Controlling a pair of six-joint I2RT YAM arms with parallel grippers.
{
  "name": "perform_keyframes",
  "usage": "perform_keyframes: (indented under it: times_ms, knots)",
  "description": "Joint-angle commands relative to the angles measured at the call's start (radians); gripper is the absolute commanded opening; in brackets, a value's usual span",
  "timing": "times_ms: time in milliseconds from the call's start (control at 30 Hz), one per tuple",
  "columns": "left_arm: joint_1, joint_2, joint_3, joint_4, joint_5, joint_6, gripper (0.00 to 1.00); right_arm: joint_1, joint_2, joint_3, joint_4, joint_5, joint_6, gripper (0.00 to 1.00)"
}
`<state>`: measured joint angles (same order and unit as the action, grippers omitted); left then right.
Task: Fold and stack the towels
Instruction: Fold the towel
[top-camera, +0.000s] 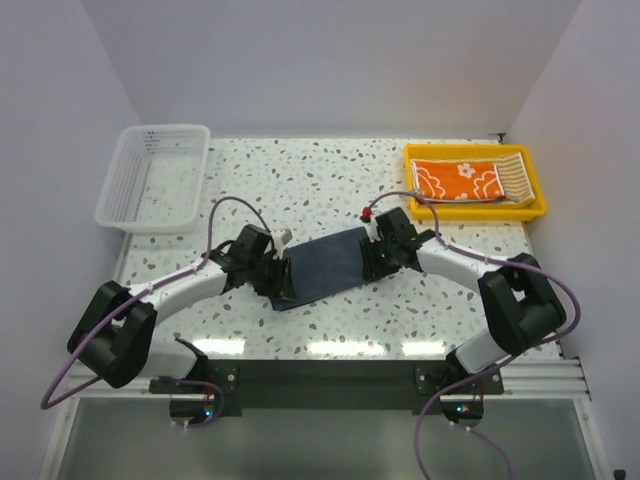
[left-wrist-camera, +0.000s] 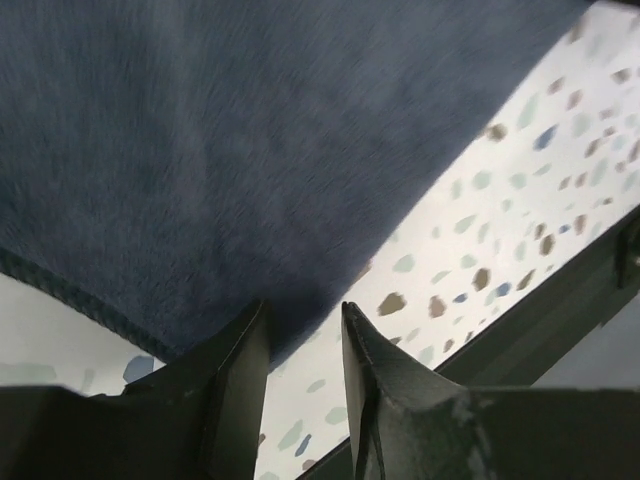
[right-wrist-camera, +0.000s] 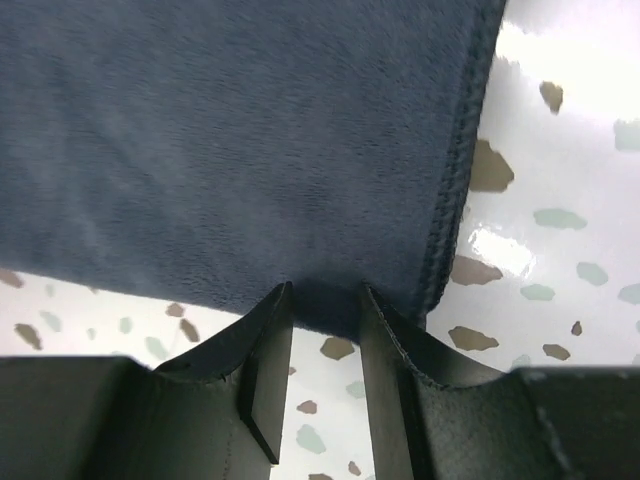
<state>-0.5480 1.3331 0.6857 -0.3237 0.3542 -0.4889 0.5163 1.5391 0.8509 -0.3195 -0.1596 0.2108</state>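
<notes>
A plain dark blue-grey towel (top-camera: 328, 262) lies flat on the speckled table between my two grippers. My left gripper (top-camera: 275, 275) is open at the towel's left end; in the left wrist view the fingertips (left-wrist-camera: 305, 310) sit at the edge of the towel (left-wrist-camera: 250, 130). My right gripper (top-camera: 378, 258) is open at the towel's right end; in the right wrist view the tips (right-wrist-camera: 325, 290) straddle the near edge of the towel (right-wrist-camera: 230, 130), close to its hemmed corner. An orange flower-print towel (top-camera: 460, 180) and a tan-and-white striped towel (top-camera: 512, 175) lie in the yellow tray.
The yellow tray (top-camera: 540, 195) stands at the back right. A white mesh basket (top-camera: 155, 175) stands at the back left. White walls close in the table on three sides. A black rail runs along the near edge (left-wrist-camera: 560, 300).
</notes>
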Motion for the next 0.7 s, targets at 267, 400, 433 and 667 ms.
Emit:
perform_keyframes:
  times_ms: [267,400,433,667]
  knots:
    - [-0.007,-0.04,-0.043,-0.057,-0.158,-0.093,0.4,-0.045,-0.109,-0.006,0.043,0.052,0.062,0.37]
    - [-0.009,-0.083,0.041,-0.116,-0.228,-0.088,0.48,-0.044,-0.048,0.121,0.068,-0.018,0.059,0.36]
    - [-0.009,-0.092,0.054,-0.121,-0.244,-0.086,0.48,-0.045,-0.022,0.147,0.071,-0.021,0.058,0.36]
    - [-0.012,-0.005,0.046,-0.045,-0.273,-0.097,0.47,-0.062,0.222,0.273,0.163,-0.006,0.099,0.19]
